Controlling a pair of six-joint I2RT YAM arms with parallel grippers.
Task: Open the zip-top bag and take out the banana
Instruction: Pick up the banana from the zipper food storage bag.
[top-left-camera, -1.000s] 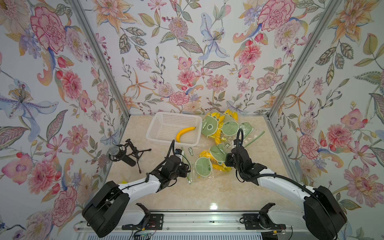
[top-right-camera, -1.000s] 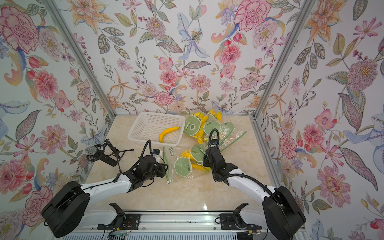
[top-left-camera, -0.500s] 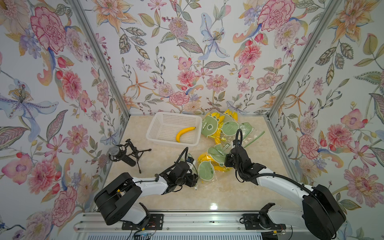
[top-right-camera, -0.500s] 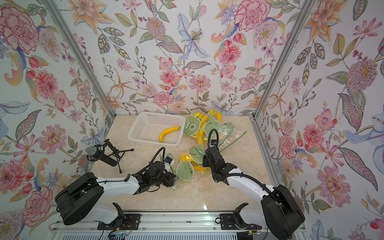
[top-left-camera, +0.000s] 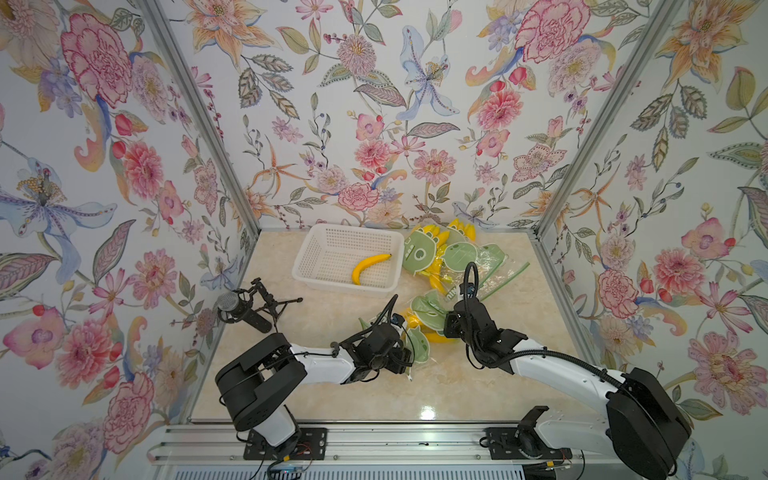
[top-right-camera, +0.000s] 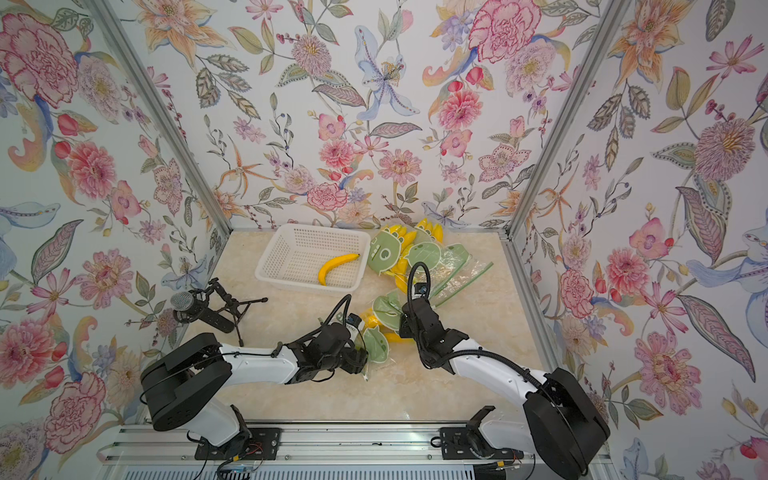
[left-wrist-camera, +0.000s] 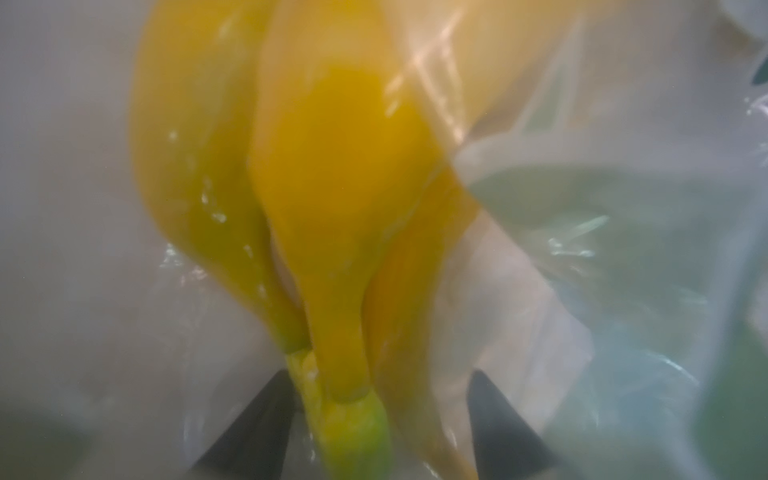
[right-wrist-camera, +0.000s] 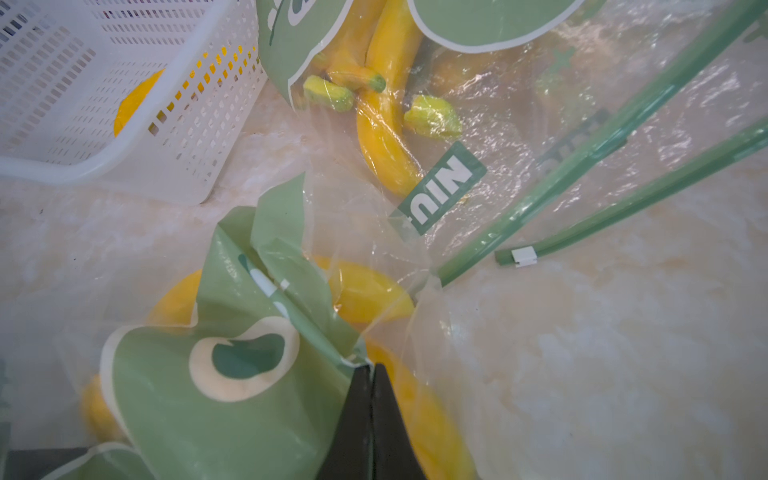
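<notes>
green "niu" label (right-wrist-camera: 440, 189), clear zip-top bag (right-wrist-camera: 494, 124)

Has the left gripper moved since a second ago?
Yes. In both top views the left gripper has travelled away from the microphone stand and toward the near zip-top bag, ending at its edge.

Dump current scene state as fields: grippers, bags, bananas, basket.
left gripper: open, astride the stems of the bagged bananas
right gripper: shut, pinching the near bag
near bag: crumpled, holds the bagged bananas
basket: one loose banana inside
back bags: piled beside the basket, bananas inside
microphone: on the left arm's side, apart from the bags
</notes>
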